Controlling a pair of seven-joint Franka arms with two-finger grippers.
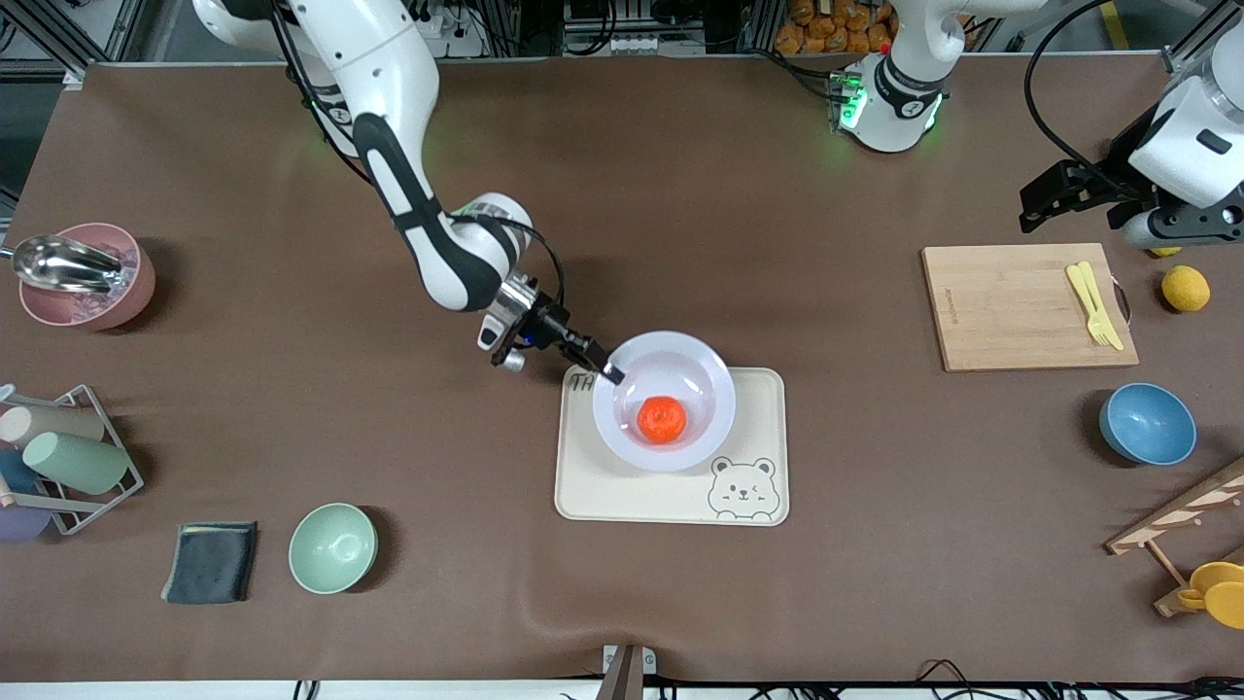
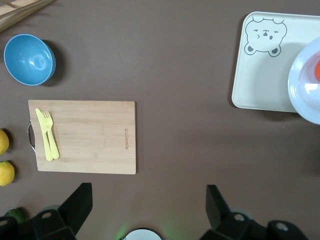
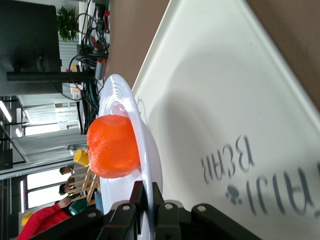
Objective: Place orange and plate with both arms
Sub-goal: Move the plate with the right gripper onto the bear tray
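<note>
The white plate (image 1: 664,401) is over the cream bear-printed tray (image 1: 671,496) at the table's middle and overhangs the tray's edge toward the robots. It is lifted off the tray. The orange (image 1: 662,419) sits in the plate's centre. My right gripper (image 1: 610,370) is shut on the plate's rim at the side toward the right arm's end. The right wrist view shows its fingers (image 3: 148,192) pinching the rim of the plate (image 3: 145,140) beside the orange (image 3: 112,146). My left gripper (image 1: 1054,199) is open and empty, up over the table by the cutting board; its fingertips show wide apart in the left wrist view (image 2: 148,200).
A wooden cutting board (image 1: 1020,306) carries yellow plastic cutlery (image 1: 1093,303), with a lemon (image 1: 1185,288) beside it. A blue bowl (image 1: 1147,424) and a wooden rack (image 1: 1181,525) lie nearer the camera. At the right arm's end are a green bowl (image 1: 332,547), a dark cloth (image 1: 211,562), a cup rack (image 1: 63,457) and a pink bowl (image 1: 87,275).
</note>
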